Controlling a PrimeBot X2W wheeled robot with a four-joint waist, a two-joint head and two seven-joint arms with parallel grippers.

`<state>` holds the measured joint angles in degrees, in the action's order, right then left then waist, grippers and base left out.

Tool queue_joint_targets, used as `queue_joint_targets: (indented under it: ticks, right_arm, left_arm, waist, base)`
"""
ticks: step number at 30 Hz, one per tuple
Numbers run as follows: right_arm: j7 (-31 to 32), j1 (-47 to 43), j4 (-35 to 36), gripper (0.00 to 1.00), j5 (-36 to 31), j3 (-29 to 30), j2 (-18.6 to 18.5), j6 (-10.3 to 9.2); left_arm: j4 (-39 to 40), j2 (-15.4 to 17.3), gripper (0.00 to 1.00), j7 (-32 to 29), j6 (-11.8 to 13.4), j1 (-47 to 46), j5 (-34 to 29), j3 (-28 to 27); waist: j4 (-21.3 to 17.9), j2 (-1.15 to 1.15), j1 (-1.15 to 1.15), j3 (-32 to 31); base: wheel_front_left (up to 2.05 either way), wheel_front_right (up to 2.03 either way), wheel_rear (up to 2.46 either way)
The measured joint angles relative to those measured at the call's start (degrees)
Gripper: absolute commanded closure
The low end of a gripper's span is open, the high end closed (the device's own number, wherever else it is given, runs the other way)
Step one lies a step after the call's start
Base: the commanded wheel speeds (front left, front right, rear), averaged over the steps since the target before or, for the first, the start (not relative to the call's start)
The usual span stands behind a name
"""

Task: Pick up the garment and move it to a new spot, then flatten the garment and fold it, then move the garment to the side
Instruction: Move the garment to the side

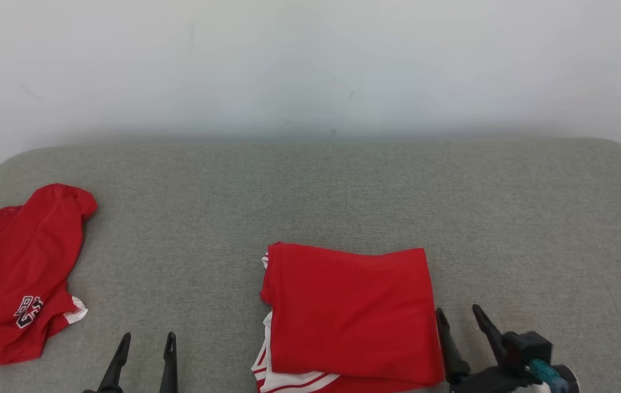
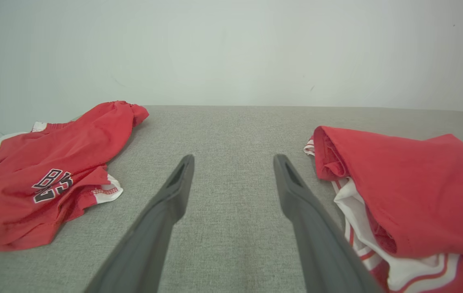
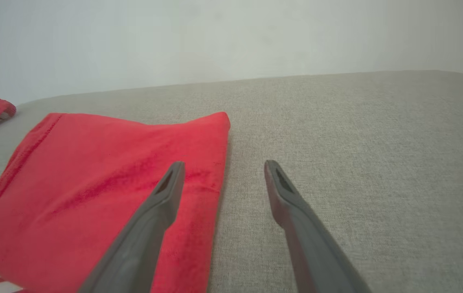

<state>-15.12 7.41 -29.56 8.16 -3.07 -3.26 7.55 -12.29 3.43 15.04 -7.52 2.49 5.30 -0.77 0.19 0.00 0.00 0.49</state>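
Observation:
A red garment [image 1: 351, 314] with white trim lies folded into a rectangle near the front middle of the grey cushioned surface [image 1: 343, 191]. The left wrist view has this garment [image 2: 410, 191] at its right, and in the right wrist view the garment [image 3: 105, 191] spreads at the left. My right gripper [image 1: 459, 314] is open at the fold's right edge, one finger over the cloth [image 3: 162, 195], nothing held. Left of the folded garment, my left gripper [image 1: 147, 339] hangs open over bare cushion, and its fingers [image 2: 174, 191] hold nothing.
A second red garment [image 1: 15, 273] with black and white lettering lies crumpled at the far left edge; in the left wrist view this garment [image 2: 52, 175] is at the left. A pale wall [image 1: 310, 65] stands behind the surface. Bare cushion stretches to the right and back.

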Motion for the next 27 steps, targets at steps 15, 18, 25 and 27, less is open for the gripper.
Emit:
queue_joint_targets:
  ticks: [15, 18, 25, 27]
  right_arm:
    - [5.6, 16.0, -26.0, 0.00, 3.3, -4.4, -1.5, 0.00]
    - [6.1, 17.3, -28.4, 0.00, 4.4, -5.5, -1.5, 0.00]
    - [3.9, 18.7, -29.4, 1.00, 9.6, -9.5, -1.1, 0.00]
    - [3.7, 19.6, -29.7, 1.00, 10.4, -10.5, -1.6, 0.01]
  left_arm:
    - [-0.5, 0.0, 0.00, 0.0, 0.0, -0.5, 0.8, 0.6]
    - [-0.5, 0.0, 0.00, 0.0, 0.0, -0.5, 0.9, 0.5]
    - [-0.5, -0.1, 0.00, 0.0, 0.0, -0.8, 1.2, -0.1]
    - [-0.5, -0.1, 0.00, 0.0, 0.0, -1.2, 1.2, -0.1]
  waist:
    - [4.4, 0.00, 0.00, 1.2]
    - [4.9, 0.00, 0.00, 1.6]
    - [4.5, 0.00, 0.00, 2.3]
    - [4.2, 0.00, 0.00, 2.6]
  base:
    - [0.00, 0.00, 0.00]
    - [0.00, 0.00, 0.00]
    - [0.00, 0.00, 0.00]
    - [0.00, 0.00, 0.00]
